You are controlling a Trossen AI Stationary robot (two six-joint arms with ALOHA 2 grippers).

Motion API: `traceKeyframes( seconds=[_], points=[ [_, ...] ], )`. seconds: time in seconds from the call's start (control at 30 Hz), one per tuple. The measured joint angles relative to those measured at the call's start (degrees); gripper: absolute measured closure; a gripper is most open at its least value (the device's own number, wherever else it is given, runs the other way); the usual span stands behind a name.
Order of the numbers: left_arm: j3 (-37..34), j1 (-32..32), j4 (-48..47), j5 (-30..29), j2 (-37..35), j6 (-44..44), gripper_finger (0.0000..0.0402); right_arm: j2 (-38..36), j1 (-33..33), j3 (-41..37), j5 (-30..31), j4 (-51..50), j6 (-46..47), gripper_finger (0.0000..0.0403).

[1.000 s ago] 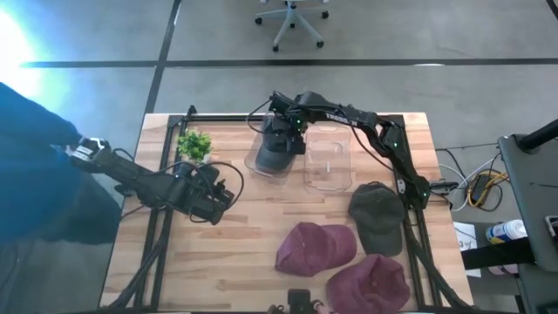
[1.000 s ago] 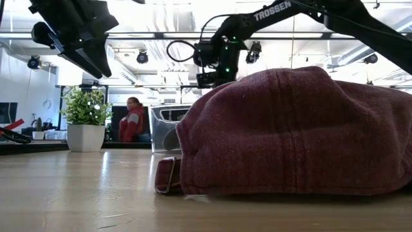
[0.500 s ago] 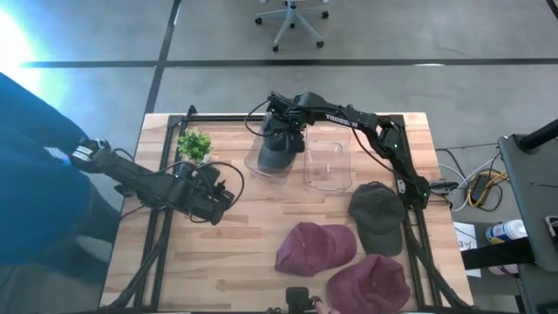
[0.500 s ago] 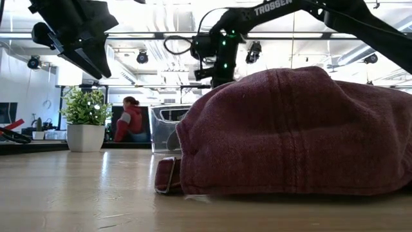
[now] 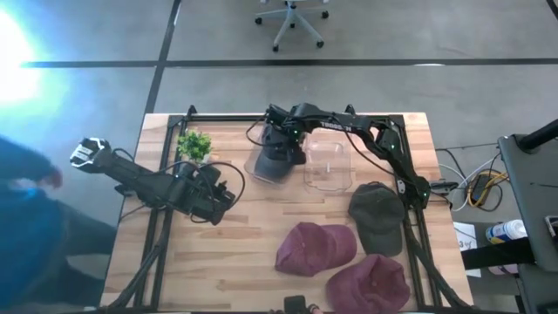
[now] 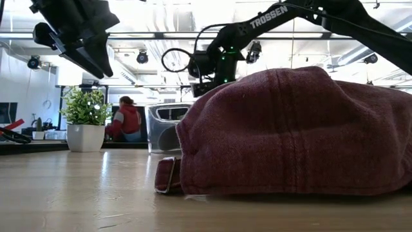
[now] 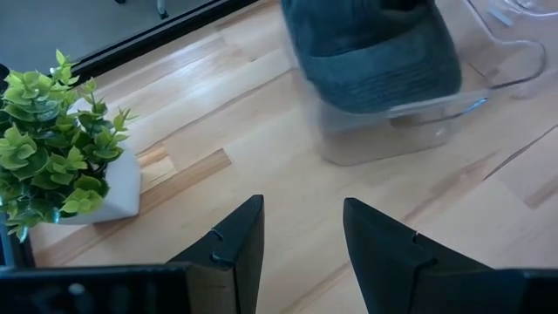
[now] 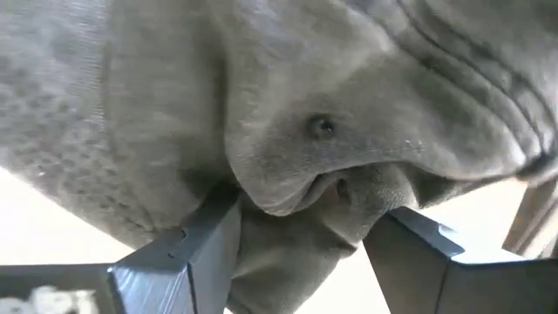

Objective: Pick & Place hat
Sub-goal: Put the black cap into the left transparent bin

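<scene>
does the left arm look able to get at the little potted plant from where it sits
Probably yes. The left gripper hangs open above bare wood, and the potted plant stands just beyond it with nothing between. The right gripper is busy over at the grey hat.

Lighting's a mixed bag rn. From the high cam I get a big blown-out glare patch (image 5: 16, 44) top left w/ a blue smear under it, prob motion blur, can't tell what it is. Table (image 5: 244, 262) is evenly lit, shadows soft. Low cam is heavily backlit: ceiling lights (image 6: 193, 9) clip to white, arms go near-silhouette, the maroon hat (image 6: 290, 129) up close is a bit soft, tabletop in front is blurry. Left wrist cam is bright but the grey hat (image 7: 375, 52) is smeared by motion, the plant (image 7: 52, 131) looks sharp. Right wrist cam is way too close, grey fabric is soft and washed out, bg white.
</scene>
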Motion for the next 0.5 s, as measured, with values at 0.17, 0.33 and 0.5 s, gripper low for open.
traceKeyframes(
  seconds=[0.17,0.33,0.5],
  points=[
    [0.0,0.0,0.4,0.0,0.0,0.0,0.0250,-0.5,-0.1,-0.2,1.6,-3.9,3.6,0.0179],
    [0.0,0.0,0.6,-0.1,0.0,0.1,0.0250,-3.2,0.2,0.6,-2.8,-6.4,6.8,0.0168],
    [0.0,0.0,1.1,-0.2,0.0,0.1,0.0250,-5.6,0.7,0.6,3.5,-6.4,6.8,0.0140]
  ],
)
